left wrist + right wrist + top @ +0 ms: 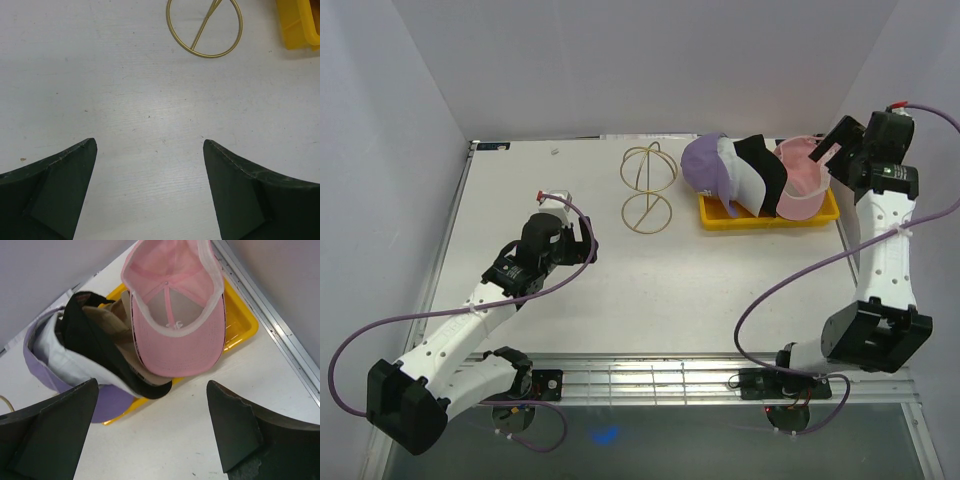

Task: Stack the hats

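Four hats sit together in the yellow tray (820,218) at the far right of the tabletop (570,300), tipped on their sides and leaning one into the next. From left to right they are the purple hat (703,162), the white hat (735,170), the black hat (763,165) and the pink hat (800,180); the pink one shows its hollow inside to the right wrist view. A tan patch shows inside the black hat; I take it for lining rather than a fifth cap, though I cannot be sure.

They overlap loosely, more a slumped row than a tidy stack, so I would judge the stacking not yet done. All four are untouched, and the gold wire stand (647,190) beside the tray carries nothing. What is left, as I read it, is to lift each hat and seat it squarely on another.

The right jaws stand wide apart and empty, hovering well above the pink and black brims; the left jaws are likewise apart and empty, over bare tabletop well away from the tray.

By count: four hats, one of each colour; one tray; one stand; two arms.
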Controlling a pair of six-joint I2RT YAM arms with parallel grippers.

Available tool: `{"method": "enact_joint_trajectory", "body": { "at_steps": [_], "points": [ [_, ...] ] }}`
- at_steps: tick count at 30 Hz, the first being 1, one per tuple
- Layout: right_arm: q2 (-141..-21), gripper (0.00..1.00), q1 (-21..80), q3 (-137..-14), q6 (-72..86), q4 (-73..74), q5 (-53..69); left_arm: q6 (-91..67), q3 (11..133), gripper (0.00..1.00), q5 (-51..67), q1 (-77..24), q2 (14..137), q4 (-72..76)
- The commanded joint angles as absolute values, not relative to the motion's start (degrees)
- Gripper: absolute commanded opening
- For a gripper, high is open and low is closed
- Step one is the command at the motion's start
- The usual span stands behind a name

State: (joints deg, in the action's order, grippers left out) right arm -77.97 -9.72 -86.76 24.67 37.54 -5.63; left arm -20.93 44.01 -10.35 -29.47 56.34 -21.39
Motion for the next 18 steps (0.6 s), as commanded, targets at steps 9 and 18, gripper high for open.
{"method": "enact_joint_trajectory", "body": {
  "at_steps": [9, 18],
  "points": [
    [-92.63, 0.98, -22.49, -88.96, 27.25, 37.54, 5.96, -20.48, 45.62, 0.98, -12.66, -29.53, 54.32, -22.50],
    [-95.97, 0.83, -22.68, -82.89, 24.70, 34.54, 4.30, -20.39, 45.97, 0.98, -12.39, -29.53, 54.32, -23.03]
  ]
}}
